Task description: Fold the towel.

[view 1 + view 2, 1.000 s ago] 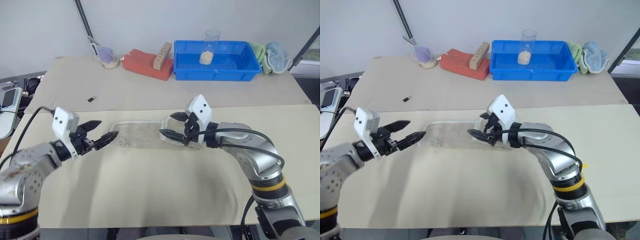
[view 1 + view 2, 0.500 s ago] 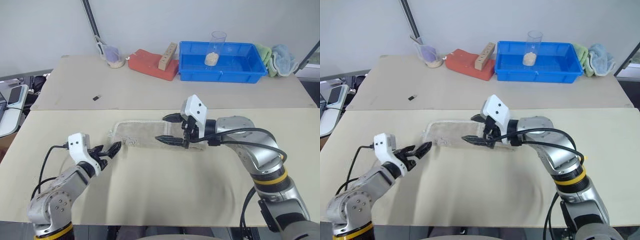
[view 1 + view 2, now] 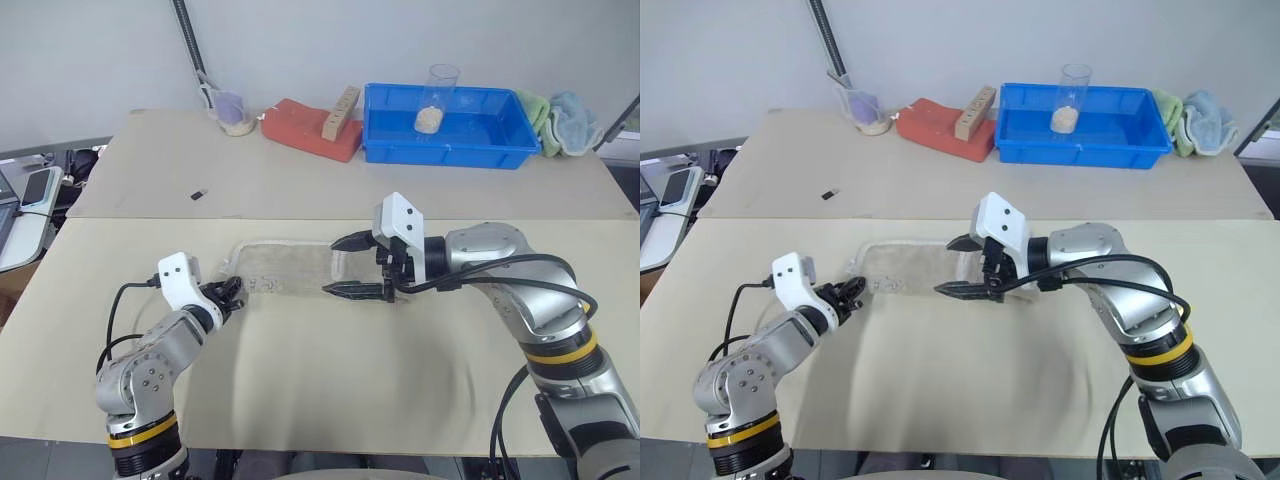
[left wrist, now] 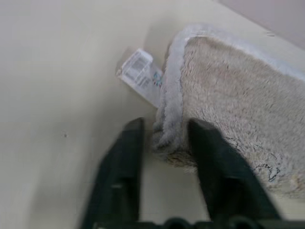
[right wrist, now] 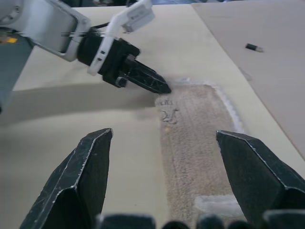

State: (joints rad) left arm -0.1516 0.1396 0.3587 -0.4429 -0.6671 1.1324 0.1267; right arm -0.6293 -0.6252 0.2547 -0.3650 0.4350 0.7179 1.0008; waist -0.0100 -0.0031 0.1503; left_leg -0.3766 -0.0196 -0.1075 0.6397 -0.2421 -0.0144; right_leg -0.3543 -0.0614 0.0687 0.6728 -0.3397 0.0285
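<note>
Towel point(image 3: 290, 270) flat on bench point(image 3: 330, 370). Left hand point(image 4: 164, 138) nearly closed, pinching the towel's whitish corner edge beside the tag point(image 4: 140, 76). Right hand point(image 3: 345, 265) wide open above towel's other end, holding nothing.

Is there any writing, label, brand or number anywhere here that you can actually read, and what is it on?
None reads as words.
White tag at the towel corner: bluish print and a small square code, too blurred to read.
Dark printed mark on the towel near that corner: a squiggle, not legible.
Blue bin, cup and red block: no lettering to be made out.
</note>
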